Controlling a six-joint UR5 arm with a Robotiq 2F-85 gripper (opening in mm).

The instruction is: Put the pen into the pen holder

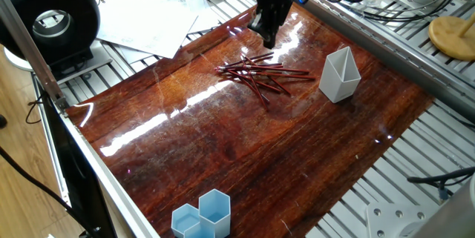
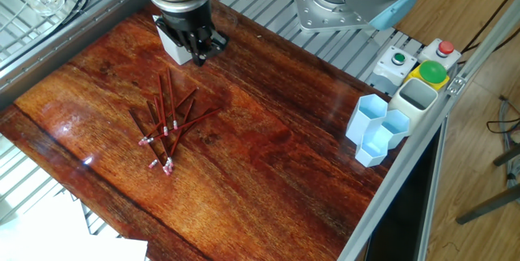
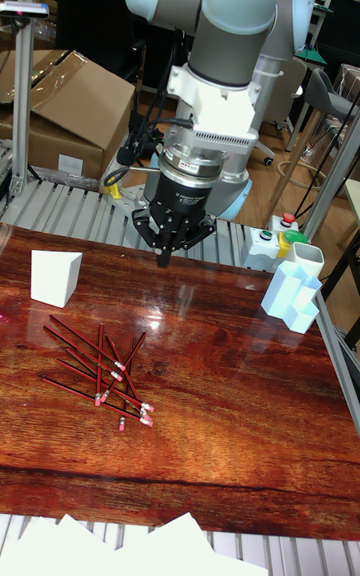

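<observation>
A heap of several dark red pens [image 1: 258,75] [image 2: 167,121] [image 3: 100,368] with pink ends lies on the glossy wooden table top [image 1: 245,149]. The white angular pen holder [image 1: 340,74] [image 3: 56,278] stands upright to one side of the heap; in the other fixed view only a corner of the pen holder [image 2: 169,43] shows behind the arm. My gripper [image 1: 268,39] [image 2: 200,53] [image 3: 163,258] hangs above the table beyond the pens, away from the heap. Its fingers taper together to a point, shut, with nothing visible between them.
Light blue hexagonal cups [image 1: 202,216] [image 2: 376,131] [image 3: 290,301] stand at the table's edge, with a button box [image 2: 416,63] beside them. Loose paper sheets [image 1: 148,19] [image 3: 130,544] lie off one end. A black round device [image 1: 52,17] sits near that corner.
</observation>
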